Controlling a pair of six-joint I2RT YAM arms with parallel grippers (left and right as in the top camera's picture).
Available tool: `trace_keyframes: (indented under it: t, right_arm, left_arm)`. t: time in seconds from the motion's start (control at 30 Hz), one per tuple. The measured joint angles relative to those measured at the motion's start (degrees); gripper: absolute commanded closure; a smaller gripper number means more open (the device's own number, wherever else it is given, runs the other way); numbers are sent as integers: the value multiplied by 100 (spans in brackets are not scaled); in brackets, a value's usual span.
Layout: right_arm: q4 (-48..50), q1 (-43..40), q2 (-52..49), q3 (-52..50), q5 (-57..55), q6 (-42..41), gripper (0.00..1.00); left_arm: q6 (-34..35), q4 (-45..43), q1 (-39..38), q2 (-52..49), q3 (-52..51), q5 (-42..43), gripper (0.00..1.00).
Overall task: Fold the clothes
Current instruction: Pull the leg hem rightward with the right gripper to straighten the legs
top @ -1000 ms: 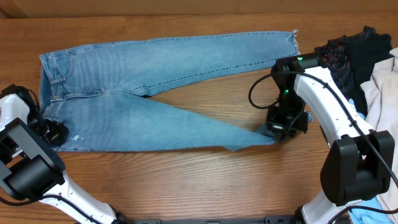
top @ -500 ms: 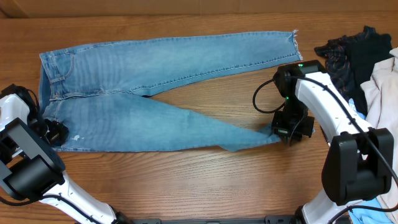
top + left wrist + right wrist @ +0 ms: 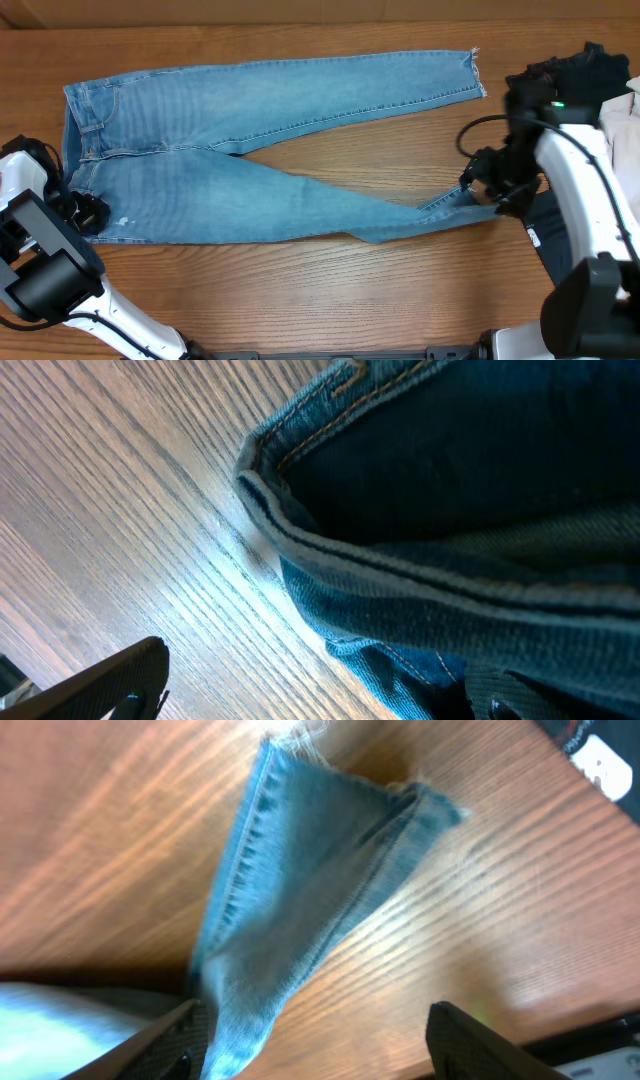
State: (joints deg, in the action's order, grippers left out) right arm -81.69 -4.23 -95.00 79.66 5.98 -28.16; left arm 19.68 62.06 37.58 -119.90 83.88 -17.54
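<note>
The clothes, light blue jeans (image 3: 250,130), lie flat on the wooden table with the waistband at the left and both legs running right. My right gripper (image 3: 492,192) stands open at the hem of the near leg (image 3: 310,880). That hem lies on the wood beside the left finger (image 3: 165,1042) and is not pinched. My left gripper (image 3: 85,213) is open at the waistband's near corner. In the left wrist view the waistband seam (image 3: 400,565) fills the right side, and one finger (image 3: 110,680) rests apart on bare wood.
A dark patterned garment (image 3: 570,85) and a beige cloth (image 3: 622,135) are piled at the right edge behind my right arm. A dark item with a white label (image 3: 600,760) lies close to the near leg's hem.
My right gripper carried the near leg's hem to the right, stretching that leg out, then opened and let go of it. The left arm has not moved.
</note>
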Motion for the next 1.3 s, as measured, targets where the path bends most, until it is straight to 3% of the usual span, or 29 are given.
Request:
trace_keyframes:
  t: [0.3,0.57,0.6,0.67,0.7,0.77,1.03,1.13,1.3]
  right_arm:
    - [581,-157,50,-118,669,-140,18]
    - [1128,-157,48,-1340,822,-188,18]
    - [1198,-157,48,-1469,844,-186,23]
    - [1410,-157,48,-1714,892,-210,44]
    - [1585,-155,48,-1821,920,-234,69]
    - [2015,-155,48,-1930,933,-225,96]
    - [4315,-131,20,-1615,1279,-332,96]
    - [4367,-127,-24,-743,1554,-332,96]
    - [3171,-13,11,909,1377,-328,92]
  left_arm:
    - [-20,-2,0,0,0,0,2]
    - [-22,-2,0,0,0,2,2]
    - [-22,-2,0,0,0,2,2]
    - [-20,-2,0,0,0,0,2]
    - [-20,-2,2,0,0,4,2]
    - [-22,-2,0,0,0,2,2]
    - [-22,-2,2,0,0,11,2]
    - [-20,-2,7,0,0,28,2]
    - [-31,0,-11,7,0,310,1]
